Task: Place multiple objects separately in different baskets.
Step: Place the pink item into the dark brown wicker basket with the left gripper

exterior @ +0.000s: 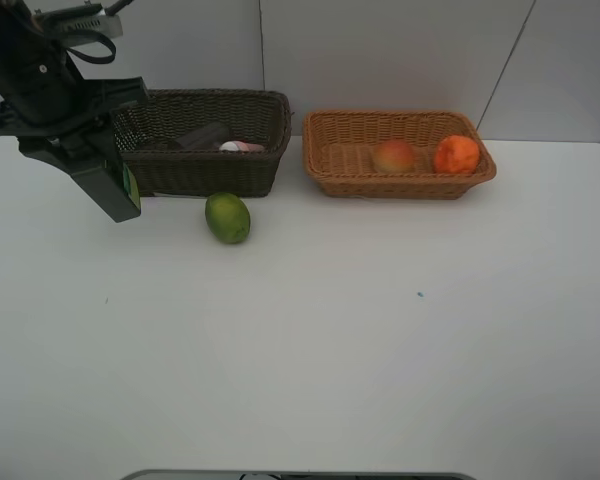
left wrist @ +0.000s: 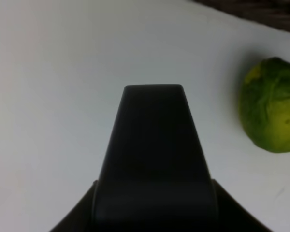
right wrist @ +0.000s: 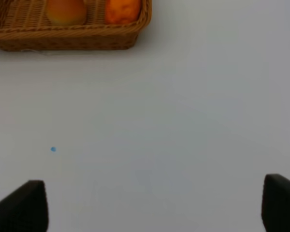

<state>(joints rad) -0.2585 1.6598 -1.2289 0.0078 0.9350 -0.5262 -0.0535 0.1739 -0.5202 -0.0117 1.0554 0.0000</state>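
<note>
Inspector: Foreground first: bare white surface [exterior: 300, 400], with one small blue speck [exterior: 418, 294] on it. Where is the outstanding item?

Operator: Lime [exterior: 227, 217] sits on the surface just in front of the dark basket [exterior: 200, 175], toward its right end and not touching the wall. It is slightly oval, and its long axis appears to run from the basket toward the front edge.

Inspector: Nearer arm?

Operator: Left. Left claw [exterior: 115, 195] hangs by the dark basket's left end, fingers closed on a dark box. In the overhead view the lime lies near it, to its right. Right claw [right wrist: 154, 182] is spread wide and empty, and does not show in the overhead view. Its camera sees only an end of the tan basket [exterior: 400, 186] and bare surface.

Inspector: Contents?

Operator: Peach [exterior: 394, 156] and orange [exterior: 456, 154] are in the tan basket. A pink bottle [exterior: 238, 146] and a dark bottle [exterior: 202, 135] are in the dark one. No cup can be made out.

Inspector: Assessment?

Operator: Lime likely belongs with the fruit. Left claw must put its box in a basket before taking the lime. The dark wall close behind the lime leaves little room on that side, and the tan rim must be cleared on transfer.
</note>
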